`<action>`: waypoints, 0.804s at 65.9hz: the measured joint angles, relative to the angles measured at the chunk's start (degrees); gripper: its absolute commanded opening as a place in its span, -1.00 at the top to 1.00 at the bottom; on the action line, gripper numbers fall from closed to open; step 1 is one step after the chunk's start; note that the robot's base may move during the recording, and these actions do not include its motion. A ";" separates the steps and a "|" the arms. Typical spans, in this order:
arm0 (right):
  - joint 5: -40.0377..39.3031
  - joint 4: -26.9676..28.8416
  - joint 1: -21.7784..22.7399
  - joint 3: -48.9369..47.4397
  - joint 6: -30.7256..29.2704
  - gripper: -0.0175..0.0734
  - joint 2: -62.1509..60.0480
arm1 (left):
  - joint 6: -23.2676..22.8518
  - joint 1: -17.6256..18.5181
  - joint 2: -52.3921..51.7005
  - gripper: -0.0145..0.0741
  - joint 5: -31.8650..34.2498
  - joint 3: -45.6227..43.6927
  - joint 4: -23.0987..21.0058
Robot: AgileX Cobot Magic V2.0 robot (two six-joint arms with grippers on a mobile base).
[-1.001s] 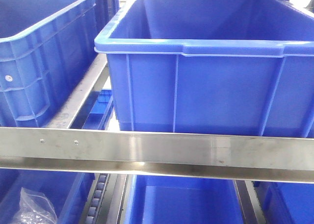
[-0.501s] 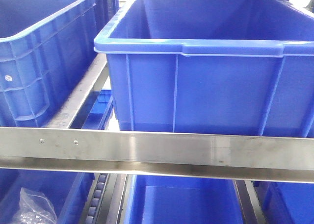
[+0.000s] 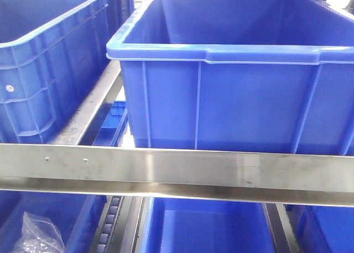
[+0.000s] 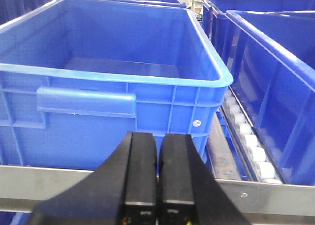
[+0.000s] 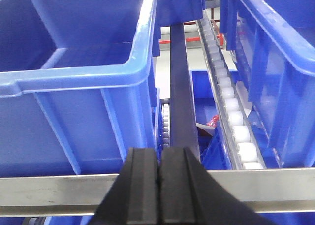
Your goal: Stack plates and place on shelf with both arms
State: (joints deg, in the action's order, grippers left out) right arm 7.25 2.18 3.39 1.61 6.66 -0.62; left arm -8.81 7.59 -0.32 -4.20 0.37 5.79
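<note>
On the far left of the front view sits a blue crate on the upper level of the rack; beside it a bigger blue bin fills the middle and right, open-topped; a steel rail runs across below both; under it, at the lower left, a crumpled clear plastic bag lies in a lower blue bin. No plates show in any view, so where they are I cannot tell. From the left wrist, the left gripper has its two black fingers pressed together, clenched on nothing, pointing at a blue crate's front wall; a line of white rollers runs to its right. From the right wrist, the right gripper is likewise clenched with nothing between the fingers, above a steel rail, with a roller track to its right.
</note>
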 measured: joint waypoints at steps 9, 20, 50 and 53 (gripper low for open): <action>0.00 0.00 0.00 0.00 0.00 0.49 0.00 | 0.91 0.00 0.00 0.47 0.00 0.00 -0.02; 0.00 0.00 0.00 0.00 0.00 0.49 0.00 | 0.91 0.00 0.00 0.47 0.00 0.00 -0.73; 0.00 0.00 0.00 0.00 0.00 0.49 0.00 | 0.91 0.00 0.00 0.47 0.00 0.00 -0.95; 0.00 0.00 0.00 0.00 0.00 0.49 0.00 | 0.91 0.00 0.00 0.47 0.00 0.00 -0.95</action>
State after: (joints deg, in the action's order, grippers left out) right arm 7.25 2.18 3.39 1.61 6.66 -0.62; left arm -7.90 7.59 -0.32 -4.20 0.37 4.84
